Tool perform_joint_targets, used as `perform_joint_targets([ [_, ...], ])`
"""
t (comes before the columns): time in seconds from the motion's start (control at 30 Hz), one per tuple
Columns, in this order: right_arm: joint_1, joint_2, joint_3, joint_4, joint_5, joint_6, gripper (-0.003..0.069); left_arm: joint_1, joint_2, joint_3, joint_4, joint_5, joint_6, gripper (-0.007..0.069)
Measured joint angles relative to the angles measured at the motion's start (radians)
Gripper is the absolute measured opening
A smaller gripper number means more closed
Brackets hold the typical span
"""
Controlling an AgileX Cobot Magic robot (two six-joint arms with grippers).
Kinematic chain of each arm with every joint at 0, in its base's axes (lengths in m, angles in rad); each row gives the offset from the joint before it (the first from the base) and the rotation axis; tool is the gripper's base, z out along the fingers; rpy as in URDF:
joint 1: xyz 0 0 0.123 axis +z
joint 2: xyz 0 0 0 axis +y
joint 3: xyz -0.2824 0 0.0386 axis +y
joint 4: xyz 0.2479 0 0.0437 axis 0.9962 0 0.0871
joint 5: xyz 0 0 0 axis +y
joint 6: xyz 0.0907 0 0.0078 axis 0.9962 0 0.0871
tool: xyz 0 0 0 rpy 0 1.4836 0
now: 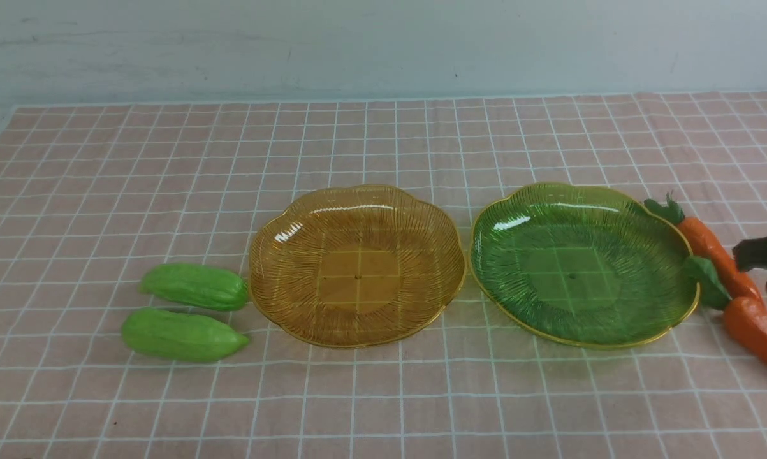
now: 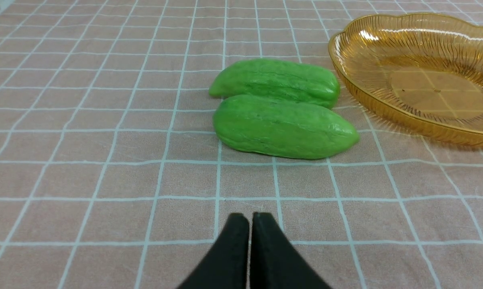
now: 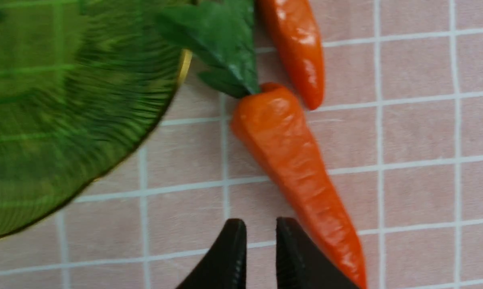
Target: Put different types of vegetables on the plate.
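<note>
Right hand: empty, jaws slightly parted above the near carrot. Left hand: closed. So narrow a gap may shove the carrot against the green plate.

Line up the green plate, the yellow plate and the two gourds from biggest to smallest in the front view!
1. The green plate and the yellow plate: they look about alike.
2. The nearer gourd.
3. The farther gourd, though being farther away may explain that.

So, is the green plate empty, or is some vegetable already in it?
Empty. The green plate shows only its bare ribbed bottom; the far carrot and the near carrot lie outside it, on the cloth.
</note>
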Motion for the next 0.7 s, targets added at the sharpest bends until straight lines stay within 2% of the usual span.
perform_joint_targets([
  [0.17, 0.000, 0.102, -0.004, -0.031, -0.004, -0.005, 0.0344, 0.000, 0.000, 0.000, 0.000, 0.000, 0.000, -0.0003],
  [0.33, 0.000, 0.170, -0.005, -0.073, -0.008, -0.006, 0.0378, 0.000, 0.000, 0.000, 0.000, 0.000, 0.000, -0.0003],
  [0.5, 0.000, 0.201, -0.005, -0.073, -0.012, -0.006, 0.0377, 0.000, 0.000, 0.000, 0.000, 0.000, 0.000, -0.0003],
  [0.7, 0.000, 0.204, -0.039, -0.073, 0.042, -0.007, 0.0260, 0.000, 0.000, 0.000, 0.000, 0.000, 0.000, -0.0003],
])
